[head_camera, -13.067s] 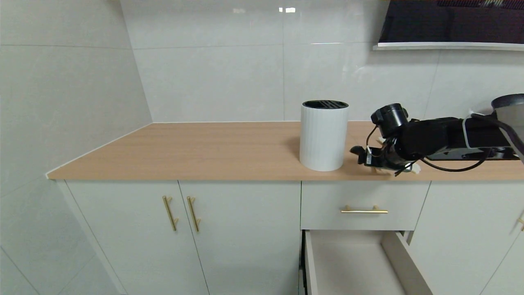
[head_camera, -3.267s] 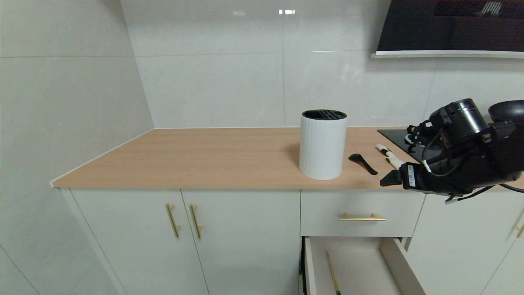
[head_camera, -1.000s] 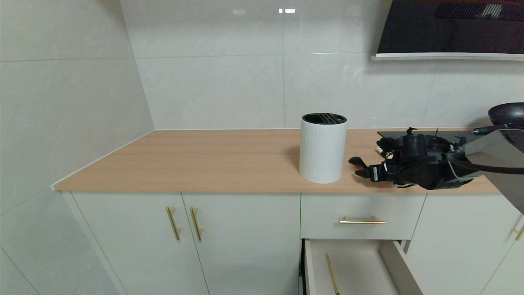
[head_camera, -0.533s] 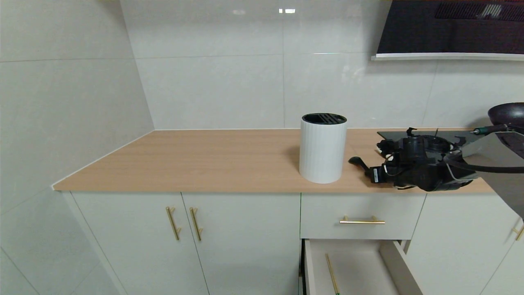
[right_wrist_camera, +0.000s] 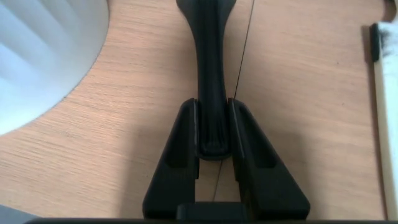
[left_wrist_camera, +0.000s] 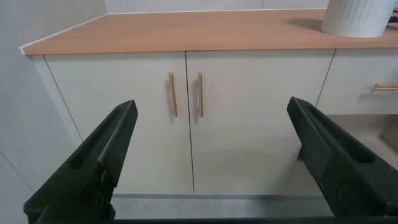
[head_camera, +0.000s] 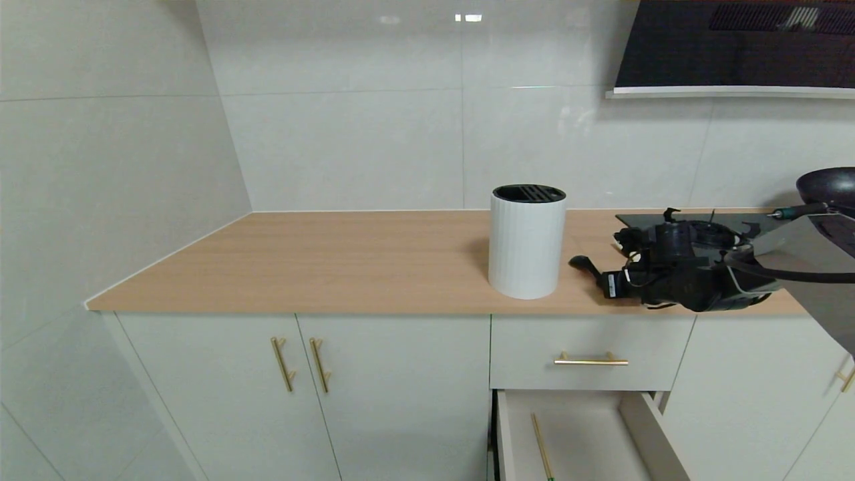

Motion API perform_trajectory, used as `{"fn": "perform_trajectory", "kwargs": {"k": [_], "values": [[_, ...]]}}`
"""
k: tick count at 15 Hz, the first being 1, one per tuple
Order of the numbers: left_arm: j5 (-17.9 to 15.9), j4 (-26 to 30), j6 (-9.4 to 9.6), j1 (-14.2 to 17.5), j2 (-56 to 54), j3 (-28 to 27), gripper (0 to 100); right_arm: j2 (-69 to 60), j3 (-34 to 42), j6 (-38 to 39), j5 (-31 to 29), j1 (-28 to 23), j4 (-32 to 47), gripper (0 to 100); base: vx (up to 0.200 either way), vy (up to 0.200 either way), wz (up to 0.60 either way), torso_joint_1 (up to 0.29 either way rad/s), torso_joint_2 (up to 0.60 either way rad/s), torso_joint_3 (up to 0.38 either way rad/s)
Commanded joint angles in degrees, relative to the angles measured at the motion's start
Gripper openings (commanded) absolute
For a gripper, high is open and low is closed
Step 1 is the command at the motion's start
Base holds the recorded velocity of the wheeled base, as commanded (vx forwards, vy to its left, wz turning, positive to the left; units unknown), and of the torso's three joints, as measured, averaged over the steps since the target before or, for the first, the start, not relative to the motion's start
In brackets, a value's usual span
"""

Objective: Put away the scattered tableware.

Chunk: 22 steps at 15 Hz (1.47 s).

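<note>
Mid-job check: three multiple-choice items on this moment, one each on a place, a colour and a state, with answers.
1. The black spoon lies: A in the lower drawer; B on the counter beside the white holder; C inside the holder.
2. The cabinet handles are: A gold; B black; C white.
3. The right gripper is: A open above the spoon; B shut on the spoon's handle; C shut on nothing.
Answers: 1 B, it rests on the counter by the holder; 2 A, they shine gold; 3 B, both fingers press the handle.
</note>
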Motion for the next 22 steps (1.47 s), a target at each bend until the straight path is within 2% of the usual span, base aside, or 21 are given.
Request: {"fn": "perform_trajectory", "kwargs": {"k": [1, 3, 7, 13, 18, 22], "values": [[0.01, -0.01, 0.00, 0.01, 0.00, 0.00, 100, -4.11, 1.40, 3.15, -1.46, 0.15, 0.27, 0, 0.000, 0.000, 0.00, 0.000, 0.00, 0.000], [0.01, -0.01, 0.00, 0.01, 0.00, 0.00, 100, -10.79, 6.49, 4.91, -1.55, 0.15, 0.36, 0, 0.000, 0.000, 0.00, 0.000, 0.00, 0.000], [0.01, -0.01, 0.00, 0.01, 0.00, 0.00, 100, -27.40, 22.66, 6.22, -1.90, 1.12, 1.06, 0, 0.000, 0.000, 0.00, 0.000, 0.00, 0.000], [0.01, -0.01, 0.00, 0.01, 0.00, 0.00, 100, -41.20, 42.26, 5.96, -1.46, 1.03, 2.47, 0, 0.000, 0.000, 0.00, 0.000, 0.00, 0.000], [0.01, -0.01, 0.00, 0.01, 0.00, 0.00, 100, -42.78, 49.47, 5.87, -1.37, 3.22, 1.85, 0, 0.000, 0.000, 0.00, 0.000, 0.00, 0.000], [0.01, -0.01, 0.00, 0.01, 0.00, 0.00, 100, -36.01, 50.09, 5.87, -2.07, 5.95, -0.25, 0, 0.000, 0.000, 0.00, 0.000, 0.00, 0.000]]}}
